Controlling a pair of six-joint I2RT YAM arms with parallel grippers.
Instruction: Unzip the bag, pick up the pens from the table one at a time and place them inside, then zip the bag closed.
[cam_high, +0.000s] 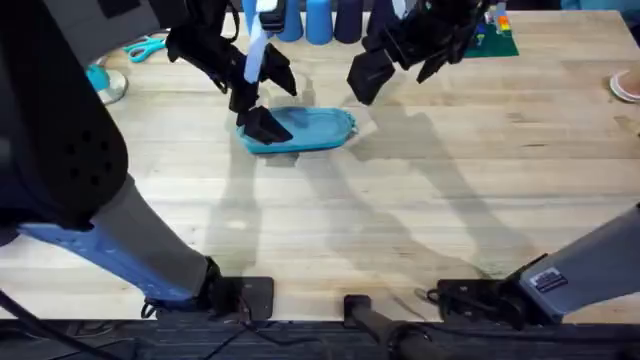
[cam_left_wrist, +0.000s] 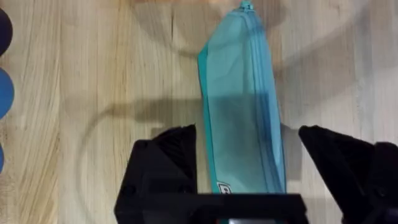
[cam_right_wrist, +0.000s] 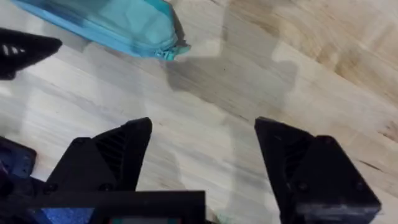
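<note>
On the table (cam_high: 420, 200), left gripper (cam_left_wrist: 249, 155) spread astride the bag (cam_left_wrist: 242, 106); right gripper (cam_right_wrist: 202, 149) apart, empty.

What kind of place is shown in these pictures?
Probably a robot test bench set up like a craft desk: a wooden table with two arms mounted at its near edge, a blue bag, scissors and cups at the back.

Counted on table (cam_high: 420, 200): one light blue bag (cam_high: 305, 130). Two arms, two grippers: left gripper (cam_high: 258, 112), right gripper (cam_high: 362, 78). Three blue cups (cam_high: 318, 20) at far edge. One pair of teal-handled scissors (cam_high: 146, 47). One green board (cam_high: 497, 38) far right.
</note>
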